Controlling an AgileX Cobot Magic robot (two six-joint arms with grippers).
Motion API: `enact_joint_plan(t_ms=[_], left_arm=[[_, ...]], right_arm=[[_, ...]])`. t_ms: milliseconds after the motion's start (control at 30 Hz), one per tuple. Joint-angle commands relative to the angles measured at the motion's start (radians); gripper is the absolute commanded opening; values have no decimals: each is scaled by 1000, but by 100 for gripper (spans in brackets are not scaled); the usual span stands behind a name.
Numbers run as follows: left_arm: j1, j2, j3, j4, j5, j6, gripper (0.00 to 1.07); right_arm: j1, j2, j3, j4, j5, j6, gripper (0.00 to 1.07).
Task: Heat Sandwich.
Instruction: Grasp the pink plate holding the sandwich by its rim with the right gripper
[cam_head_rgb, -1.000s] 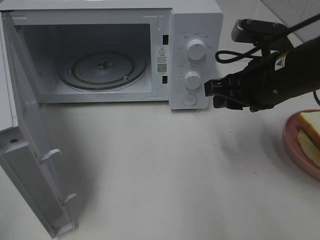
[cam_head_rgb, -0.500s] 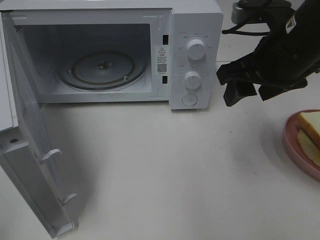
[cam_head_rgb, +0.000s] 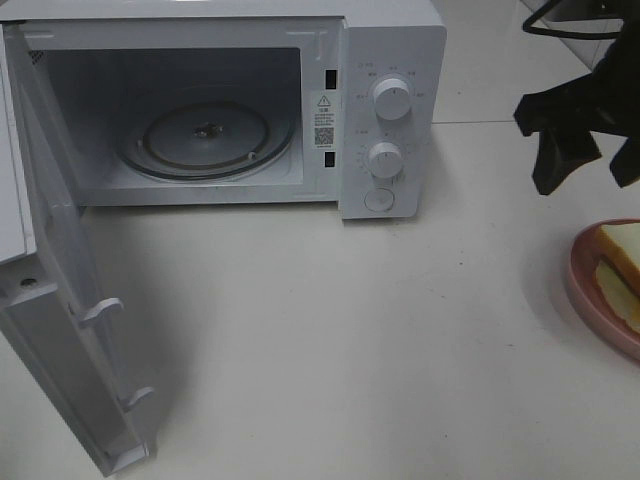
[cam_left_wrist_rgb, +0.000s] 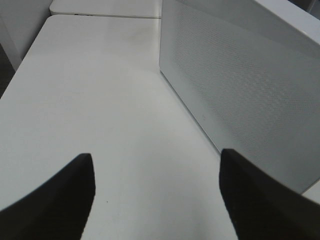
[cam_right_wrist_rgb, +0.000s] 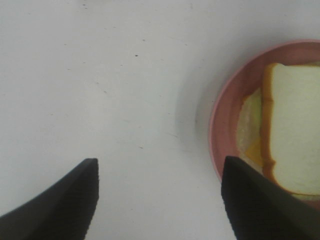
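A white table (cam_head_rgb: 330, 330) fills the high view. At the back stands a white microwave (cam_head_rgb: 395, 40) with its door (cam_head_rgb: 50, 300) swung wide open to the left. Inside lies a round glass tray (cam_head_rgb: 205, 135) with nothing on it. On the front are two round knobs (cam_head_rgb: 391, 98) and one round button (cam_head_rgb: 379, 200) under them. The black right gripper (cam_head_rgb: 588, 180) hangs in the air at the far right, up above the table. Its two fingers are spread apart and hold nothing. Below it, at the right edge, sits a pink plate (cam_head_rgb: 580, 275) with the sandwich (cam_head_rgb: 622, 255) on it. Only part of the plate shows. The sandwich is well apart from the microwave.

In the left wrist view, the left gripper (cam_left_wrist_rgb: 156, 165) is spread wide over the bare table (cam_left_wrist_rgb: 90, 90). Nothing is between its fingers. Beside it stands a big white panel (cam_left_wrist_rgb: 240, 85) with tiny dots.

In the right wrist view, the right gripper (cam_right_wrist_rgb: 160, 170) is wide open over the table (cam_right_wrist_rgb: 100, 75) and holds nothing. The pink plate (cam_right_wrist_rgb: 217, 135) is just beside one finger (cam_right_wrist_rgb: 255, 200). The sandwich (cam_right_wrist_rgb: 295, 130) lies on it, white bread with a tan crust and some yellow peeking out.
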Motion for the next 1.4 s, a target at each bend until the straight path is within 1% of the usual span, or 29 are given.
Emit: enact_joint_plan(t_ms=[33, 300, 433, 500, 1000, 1133, 1200, 1233, 1400], left_arm=[[-7, -23, 1, -1, 5, 1, 67], [-7, -23, 1, -1, 5, 1, 67], [-7, -23, 1, -1, 5, 1, 67], [-7, -23, 1, -1, 5, 1, 67], [-7, -23, 1, -1, 5, 1, 67], [-7, -23, 1, -1, 5, 1, 67], [-7, -23, 1, -1, 5, 1, 67], [-7, -23, 1, -1, 5, 1, 67], [-7, -23, 1, -1, 5, 1, 67]], right_arm=[[-69, -4, -6, -6, 14, -42, 69], [-128, 0, -6, -8, 1, -67, 69], [-153, 26, -6, -4, 3, -78, 68], [-171, 64, -6, -5, -3, -79, 68], [-179, 263, 1, 0, -82, -30, 68], [-179, 279, 74, 0, -184, -16, 68], [-179, 279, 90, 0, -209, -12, 68], [-179, 279, 121, 1, -251, -4, 68], [-187, 296, 162, 1, -312, -3, 68]])
